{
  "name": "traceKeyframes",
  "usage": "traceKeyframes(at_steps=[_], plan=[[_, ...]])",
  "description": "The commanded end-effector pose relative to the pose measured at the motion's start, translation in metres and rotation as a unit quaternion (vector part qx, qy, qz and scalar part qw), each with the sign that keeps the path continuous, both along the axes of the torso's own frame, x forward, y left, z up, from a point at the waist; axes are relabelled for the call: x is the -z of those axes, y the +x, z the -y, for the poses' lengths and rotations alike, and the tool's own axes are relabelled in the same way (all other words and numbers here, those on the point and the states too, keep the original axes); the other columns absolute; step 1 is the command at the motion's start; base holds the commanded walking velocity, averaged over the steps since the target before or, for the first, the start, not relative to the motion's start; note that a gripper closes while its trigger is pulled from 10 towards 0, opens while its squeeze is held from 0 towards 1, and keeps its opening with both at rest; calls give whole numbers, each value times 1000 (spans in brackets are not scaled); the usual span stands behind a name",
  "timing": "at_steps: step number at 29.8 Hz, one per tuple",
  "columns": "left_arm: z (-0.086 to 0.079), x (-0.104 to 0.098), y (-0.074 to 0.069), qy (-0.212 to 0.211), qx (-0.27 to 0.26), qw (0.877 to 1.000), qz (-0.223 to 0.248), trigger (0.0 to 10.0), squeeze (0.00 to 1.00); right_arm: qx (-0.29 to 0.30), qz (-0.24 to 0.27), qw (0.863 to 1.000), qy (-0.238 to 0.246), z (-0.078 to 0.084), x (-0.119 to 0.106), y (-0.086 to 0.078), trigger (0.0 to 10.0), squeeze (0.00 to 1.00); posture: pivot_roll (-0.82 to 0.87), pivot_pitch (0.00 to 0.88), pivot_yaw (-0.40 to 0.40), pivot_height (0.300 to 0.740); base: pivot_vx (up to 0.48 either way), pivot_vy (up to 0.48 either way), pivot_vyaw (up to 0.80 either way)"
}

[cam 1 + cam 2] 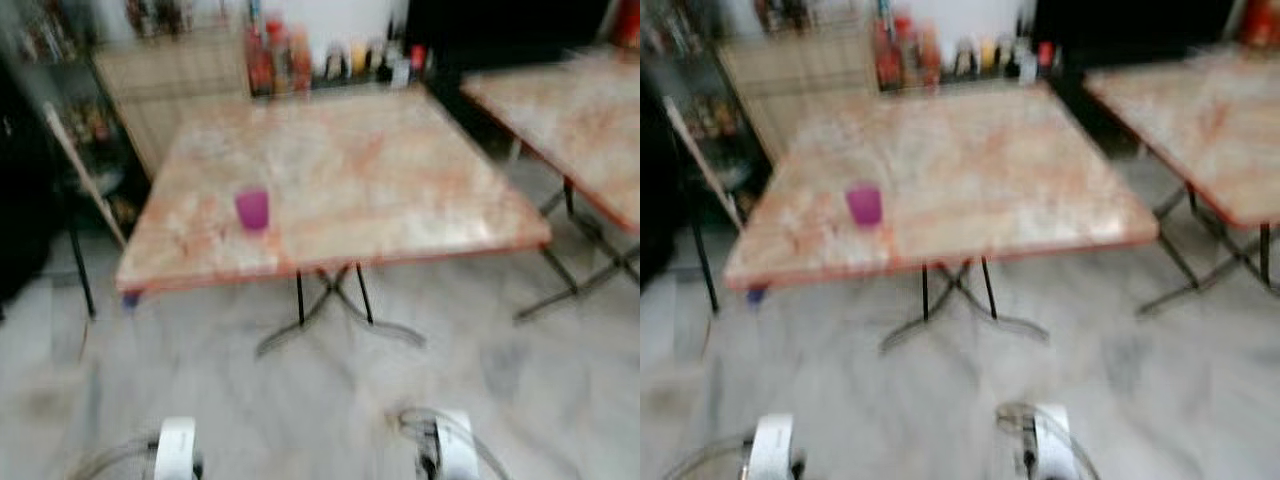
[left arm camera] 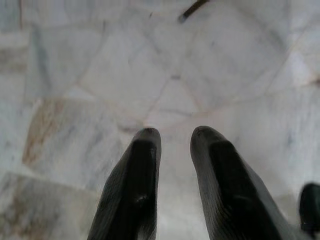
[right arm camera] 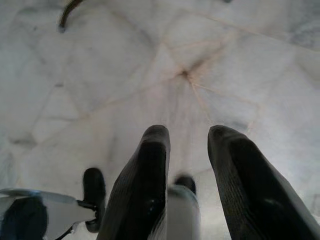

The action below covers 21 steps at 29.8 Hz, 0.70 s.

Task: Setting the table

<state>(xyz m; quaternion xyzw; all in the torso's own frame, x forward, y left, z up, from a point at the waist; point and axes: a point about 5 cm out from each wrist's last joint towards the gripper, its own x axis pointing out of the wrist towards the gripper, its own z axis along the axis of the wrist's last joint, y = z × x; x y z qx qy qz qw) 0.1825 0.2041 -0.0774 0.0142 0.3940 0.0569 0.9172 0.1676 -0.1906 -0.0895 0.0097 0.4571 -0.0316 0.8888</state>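
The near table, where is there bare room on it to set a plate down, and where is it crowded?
On the near table, most of the marbled top is bare: the whole middle and right side, out to the front-right corner. The one thing on it is a purple cup near the front-left edge. The crowded spot is past the far edge, where bottles stand in a row.

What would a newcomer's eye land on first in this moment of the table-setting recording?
Most striking is the purple cup, standing alone near the front left of the marbled square table ahead of the robot. Behind the table's far edge, a row of bottles lines a counter, and a second similar table stands to the right. Both grippers, left and right, hang open and hold nothing above the pale stone floor.
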Motion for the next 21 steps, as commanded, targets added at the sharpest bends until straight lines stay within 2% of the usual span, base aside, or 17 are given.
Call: traceKeyframes(at_steps=[1,6,21], plan=[[-2,0,0,6,4,1000,-2,10000,0,6,0,1000,3,1,0,1,10000,0,0,0,73,740,281,0,0],[0,0,0,3,0,1000,-2,10000,0,7,2,1000,3,0,-1,1,10000,0,-4,0,70,740,281,0,-442],[2,1,0,3,7,1000,-3,10000,0,-16,7,1000,6,-4,-2,4,10000,0,-14,0,73,740,280,0,0]])
